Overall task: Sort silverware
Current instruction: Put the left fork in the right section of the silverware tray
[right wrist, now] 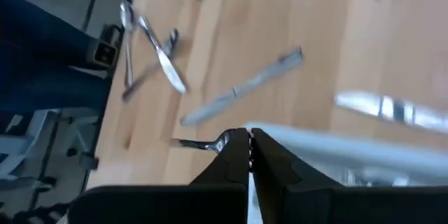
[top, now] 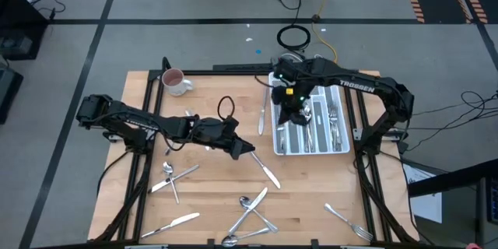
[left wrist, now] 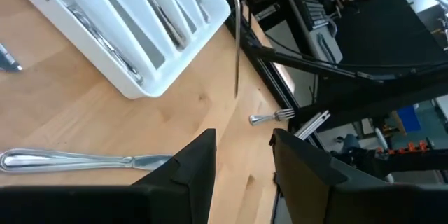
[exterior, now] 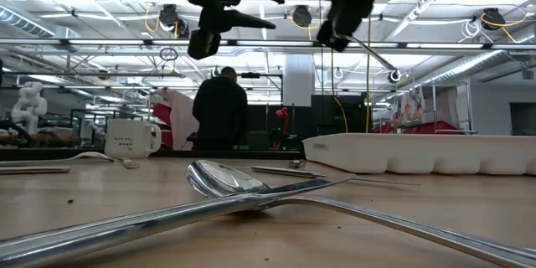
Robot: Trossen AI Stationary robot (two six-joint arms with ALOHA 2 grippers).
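Observation:
Silverware lies scattered on the wooden table: a knife left of the white tray, another knife, a fork and spoon, a crossed pile and a fork near the front edge. Several pieces lie in the tray's slots. My right gripper hangs over the tray's left side, shut on one slim silver piece; I cannot tell its kind. My left gripper hovers open above mid-table, beside the second knife, touching nothing. My right gripper pinches the slim silver piece between its two shut fingers, coming from above. A curved bit sticks out beside the fingertips. The rest slants down below the gripper, lifted clear of table and tray.
A white-and-pink mug stands near the table's far left corner. A black cable loop lies behind my left arm. Black frame rails run along the table's sides. A person stands in the room beyond the table.

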